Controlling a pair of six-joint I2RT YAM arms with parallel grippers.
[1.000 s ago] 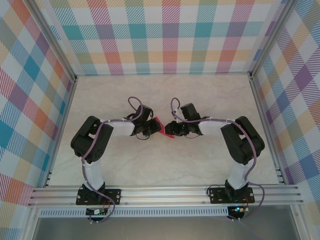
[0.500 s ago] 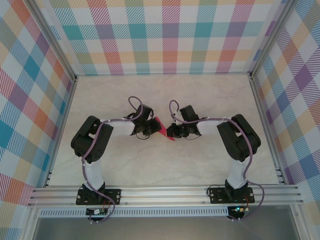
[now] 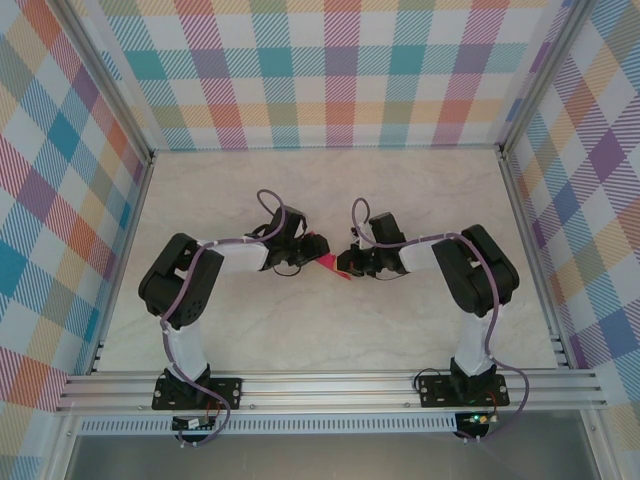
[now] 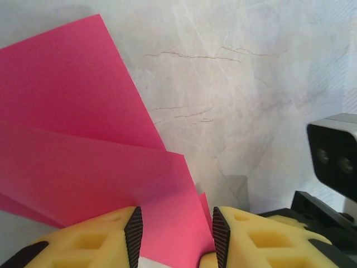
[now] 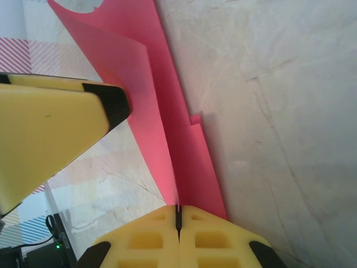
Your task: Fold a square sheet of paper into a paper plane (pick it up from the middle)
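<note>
Aluminium rail point(image 3: 330, 385) along the near edge: two arms are bolted to it, the left arm point(image 3: 185, 285) and the right arm point(image 3: 478, 272). Both reach inward and meet over the middle of the bench point(image 3: 330, 190).

Item under work: one square sheet of paper point(image 4: 83, 167), magenta-pink. It sits between the two wrists at mid-bench, standing up and curling rather than lying flat.

Right jaws: fully closed, pinching an edge of the sheet where the two pads meet.

Left jaws: parted. The pads stand clear on either side of the paper that passes through the gap, with no pinch evident.

Progress, as judged: partway. The sheet shows overlapping layers and at least one crease, so some folding is done. A tapering body, upright ridge and wing-like flaps can be made out. The paper plane is not yet formed, but most of the folds appear to be done.

Count: sheets, one; arms, two; sets of jaws, two.

Far side: marble-patterned surface, then plaid walls point(image 3: 330, 80).
</note>
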